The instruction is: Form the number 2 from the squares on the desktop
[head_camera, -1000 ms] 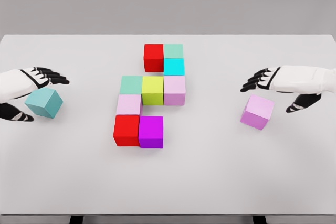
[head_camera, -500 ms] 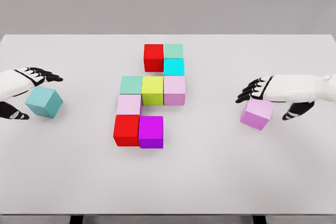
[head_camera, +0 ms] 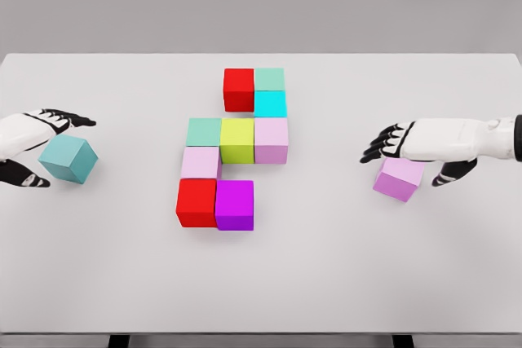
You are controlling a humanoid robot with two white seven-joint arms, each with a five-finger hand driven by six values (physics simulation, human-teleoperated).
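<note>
On the white bench (head_camera: 326, 283) nine cubes sit packed edge to edge in the middle, already tracing most of a 2: a red cube (head_camera: 238, 89) and a mint one (head_camera: 269, 79) on top, a cyan cube (head_camera: 270, 103) below, a middle row of green, yellow-green (head_camera: 237, 140) and pale pink, then a pink cube, a second red one (head_camera: 196, 202) and a magenta cube (head_camera: 235, 204) at the foot. The bottom bar looks short on its right side, which is likely why two cubes wait apart.

The right robot hand (head_camera: 412, 152) arches over the loose lilac cube (head_camera: 399, 179), fingers close together, thumb behind it; whether any finger touches is hard to tell. The left robot hand (head_camera: 33, 148) brackets the teal cube (head_camera: 68, 159), open, fingers above and thumb below, seemingly not closed on it.
</note>
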